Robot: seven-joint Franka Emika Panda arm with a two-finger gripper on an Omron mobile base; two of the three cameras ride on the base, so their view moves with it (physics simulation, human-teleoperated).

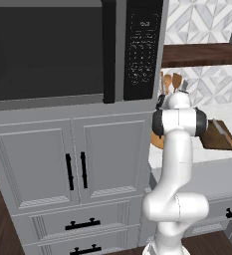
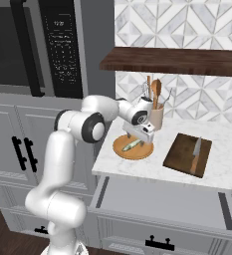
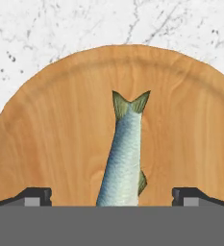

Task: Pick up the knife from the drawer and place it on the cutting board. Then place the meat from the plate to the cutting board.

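Observation:
My gripper [image 3: 112, 196] stands open just above the round orange-tan plate [image 3: 51, 144], one finger on each side of the meat [image 3: 125, 153], a small pale fish-like piece lying on the plate. Nothing is held. From the right base view, the gripper [image 2: 137, 140] hangs over the plate [image 2: 120, 148] and the meat [image 2: 133, 145]. To its right the knife [image 2: 196, 153] lies on the dark cutting board [image 2: 179, 152]. Below the counter, the light-grey drawer [image 2: 157, 199] stands pulled out. In the left base view, my arm hides most of the plate [image 1: 156, 141]; the cutting board [image 1: 222, 139] carries the knife [image 1: 218, 127].
A cream crock [image 2: 156, 117] with wooden utensils stands right behind the plate. A dark wooden shelf [image 2: 177, 60] hangs above the counter. A tall cabinet with a black microwave [image 1: 62, 50] stands left of the counter. Bare marble lies between plate and board.

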